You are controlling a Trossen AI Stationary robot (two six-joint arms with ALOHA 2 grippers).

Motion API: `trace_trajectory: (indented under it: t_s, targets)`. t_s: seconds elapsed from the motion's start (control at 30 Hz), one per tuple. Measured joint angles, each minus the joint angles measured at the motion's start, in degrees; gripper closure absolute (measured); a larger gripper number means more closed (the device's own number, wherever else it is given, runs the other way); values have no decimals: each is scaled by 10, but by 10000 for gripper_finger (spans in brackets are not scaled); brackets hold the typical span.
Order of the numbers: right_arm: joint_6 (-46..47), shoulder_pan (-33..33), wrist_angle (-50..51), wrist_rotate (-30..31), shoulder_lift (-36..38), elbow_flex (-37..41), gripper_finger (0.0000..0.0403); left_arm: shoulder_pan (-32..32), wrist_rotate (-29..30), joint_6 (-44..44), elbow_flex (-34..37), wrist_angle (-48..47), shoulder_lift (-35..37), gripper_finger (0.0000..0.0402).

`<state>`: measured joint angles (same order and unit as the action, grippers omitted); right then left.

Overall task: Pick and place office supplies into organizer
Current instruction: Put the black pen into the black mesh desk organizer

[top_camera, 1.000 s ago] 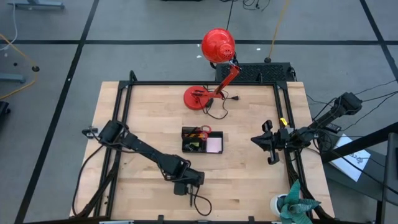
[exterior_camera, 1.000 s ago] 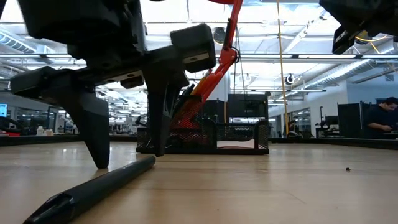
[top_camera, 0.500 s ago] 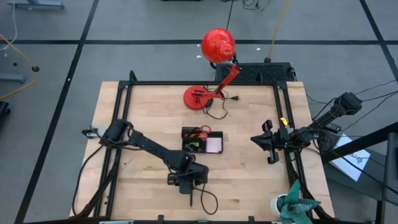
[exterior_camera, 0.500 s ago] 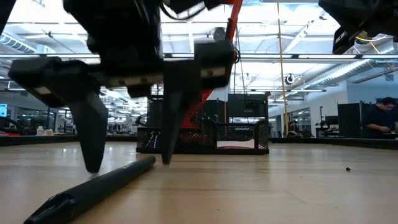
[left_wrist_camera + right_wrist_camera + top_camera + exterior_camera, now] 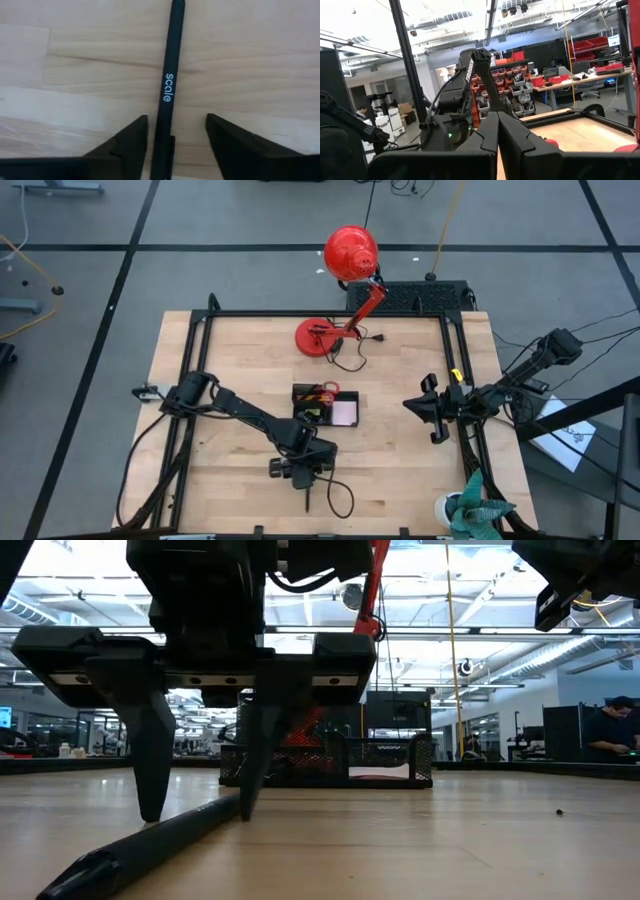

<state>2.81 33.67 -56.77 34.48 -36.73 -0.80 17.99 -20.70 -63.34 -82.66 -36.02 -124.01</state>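
Left gripper (image 5: 195, 815): down at the near-left part of the table (image 5: 400, 470), fingers parted to either side of a black pen (image 5: 167, 90), tips at or just above the wood; the gap is moderately wide and nothing is clamped yet.
Black pen: lies flat on the wood between the two fingers, closer to one of them in the left wrist view; white lettering shows on its barrel.
Risk, off-centre pen: if the jaws close as they stand, the nearer finger probably meets the barrel first and may roll or push the pen sideways before the other arrives.
Risk, shallow grip: a thin round barrel lying flat gives the fingertips little to seize; it could squirt out or tilt on lifting.
Risk, table contact: tips pressed hard on the wood could scrape or stall as they close.
Organizer (image 5: 325, 407): black mesh tray near the table's middle, beyond the left gripper, already holding red-handled items and a pink pad (image 5: 345, 413).
Red desk lamp (image 5: 345, 280): stands at the far edge, behind the organizer; a high carry toward the tray could brush its arm.
Right gripper (image 5: 437, 420): waits raised near the table's right edge, fingers pressed together, holding nothing.
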Motion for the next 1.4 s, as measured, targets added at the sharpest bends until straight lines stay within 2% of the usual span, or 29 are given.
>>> trace_trajectory:
  t_s: [0.2,0.33,0.47,0.6,0.67,0.77,1.03,1.23,1.4]
  targets:
    - [0,0,0,0,0,0,403,-1,2,-3,1,-2,0,297]
    - [0,0,0,0,0,0,403,-1,5,-6,1,1,0,344]
    - [0,0,1,0,0,0,403,-1,11,2,1,2,0,370]
    - [0,0,1,0,0,0,403,6,30,35,2,1,7,370]
    - [0,0,1,0,0,0,403,15,61,54,2,-1,10,362]
    - [0,0,1,0,0,0,403,31,143,71,3,-11,27,357]
    - [1,0,1,-1,-1,0,403,54,358,111,6,-57,90,377]
    - [0,0,1,-1,-1,0,403,55,416,139,6,-129,133,369]
    - [0,0,1,-1,-1,0,403,61,517,144,5,-177,167,368]
